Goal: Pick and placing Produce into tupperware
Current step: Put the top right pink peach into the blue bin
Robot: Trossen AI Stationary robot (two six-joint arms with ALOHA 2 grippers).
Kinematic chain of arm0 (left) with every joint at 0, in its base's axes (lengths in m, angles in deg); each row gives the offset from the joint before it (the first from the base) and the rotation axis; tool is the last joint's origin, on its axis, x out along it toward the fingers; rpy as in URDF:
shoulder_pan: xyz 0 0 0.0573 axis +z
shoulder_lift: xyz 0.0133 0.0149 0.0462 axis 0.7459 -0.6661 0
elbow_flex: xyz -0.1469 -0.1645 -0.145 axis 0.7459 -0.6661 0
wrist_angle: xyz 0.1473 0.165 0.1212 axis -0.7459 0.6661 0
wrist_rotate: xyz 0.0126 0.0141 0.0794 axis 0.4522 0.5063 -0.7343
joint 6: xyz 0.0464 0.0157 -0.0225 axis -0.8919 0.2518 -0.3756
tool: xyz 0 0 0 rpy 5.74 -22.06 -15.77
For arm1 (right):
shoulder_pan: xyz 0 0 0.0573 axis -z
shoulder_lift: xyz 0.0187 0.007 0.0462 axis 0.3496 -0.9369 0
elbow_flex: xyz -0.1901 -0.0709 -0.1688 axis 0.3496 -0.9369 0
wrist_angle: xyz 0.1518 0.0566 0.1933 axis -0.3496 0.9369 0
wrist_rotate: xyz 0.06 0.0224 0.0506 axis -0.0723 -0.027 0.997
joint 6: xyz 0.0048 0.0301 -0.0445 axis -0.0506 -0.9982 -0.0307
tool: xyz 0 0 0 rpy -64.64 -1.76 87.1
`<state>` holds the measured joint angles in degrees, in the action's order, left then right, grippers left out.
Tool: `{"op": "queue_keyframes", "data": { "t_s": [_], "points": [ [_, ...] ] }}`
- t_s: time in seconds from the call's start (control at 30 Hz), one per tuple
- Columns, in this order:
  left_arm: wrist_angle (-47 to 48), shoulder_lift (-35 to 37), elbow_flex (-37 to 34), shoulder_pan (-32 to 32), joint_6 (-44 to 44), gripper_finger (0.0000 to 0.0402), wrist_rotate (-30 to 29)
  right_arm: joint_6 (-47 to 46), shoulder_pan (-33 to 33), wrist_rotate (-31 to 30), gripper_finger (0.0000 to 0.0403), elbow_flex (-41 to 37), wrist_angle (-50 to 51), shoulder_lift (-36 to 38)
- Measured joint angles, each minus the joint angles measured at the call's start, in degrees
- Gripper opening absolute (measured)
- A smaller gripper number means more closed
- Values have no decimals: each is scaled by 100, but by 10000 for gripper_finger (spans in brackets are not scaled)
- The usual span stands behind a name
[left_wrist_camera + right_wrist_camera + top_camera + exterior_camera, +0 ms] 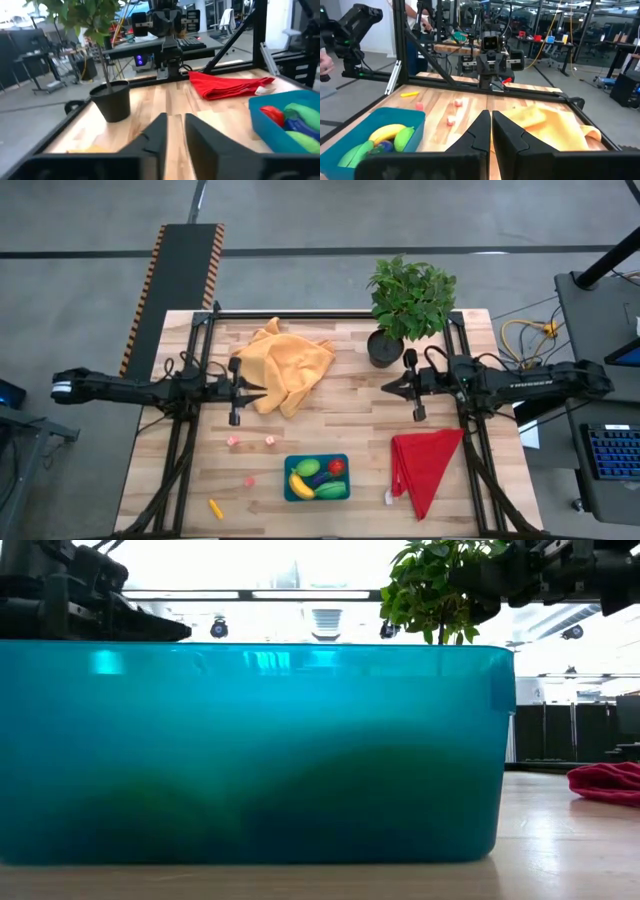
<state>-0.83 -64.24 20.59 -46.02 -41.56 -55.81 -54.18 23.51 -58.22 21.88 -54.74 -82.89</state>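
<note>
The teal tupperware (316,477) sits near the table's near edge and fills the low view (250,750). Inside it lie the yellow banana (299,485), two green pieces (308,468) (330,490), the red tomato (337,467) and a purple piece (320,478). The orange carrot (215,508) and the pink bits (232,442) (269,440) (249,480) lie on the wood to its left. My left gripper (262,393) hovers over the table's left middle with its fingers nearly together. My right gripper (385,387), shut, faces it from the right. Neither holds anything.
A crumpled orange cloth (283,365) lies at the far middle, just beyond my left gripper. A potted plant (410,305) stands at the far right. A folded red cloth (425,465) lies near right. Black frame rails border the table. Bare wood shows between the two grippers.
</note>
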Motion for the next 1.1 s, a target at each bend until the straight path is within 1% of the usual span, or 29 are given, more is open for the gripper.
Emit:
{"op": "queue_keyframes", "data": {
  "t_s": [0.17,0.27,0.37,0.53,0.63,0.73,0.87,0.93,1.0,1.1],
  "points": [
    [-23,-135,0,-2,568,149,104,13,0,-156,9,132,-4,-120],
    [-251,-164,0,-2,671,183,106,7,0,-258,9,232,-21,-188],
    [-367,-156,9,-4,1102,195,229,-184,-2,-245,9,282,-16,-283],
    [-264,-255,9,-138,1922,190,942,-577,-2,-240,9,279,-2,-494],
    [-64,-428,11,-470,2233,182,914,-877,-4,-218,9,256,-1,-649],
    [14,-672,11,-972,2429,172,464,-1237,-15,-169,9,235,-3,-819],
    [18,-1022,11,-1726,2438,160,-700,-1511,-167,-43,9,199,3,-1090],
    [14,-1182,11,-2027,2442,155,-1144,-1583,-284,-42,9,197,-5,-1231],
    [71,-1334,58,-2278,2532,153,-1483,-1562,-390,-42,9,195,-8,-1352],
    [225,-1596,236,-2515,2642,152,-1781,-1540,-471,-42,9,194,-73,-1455]
  ]
}}
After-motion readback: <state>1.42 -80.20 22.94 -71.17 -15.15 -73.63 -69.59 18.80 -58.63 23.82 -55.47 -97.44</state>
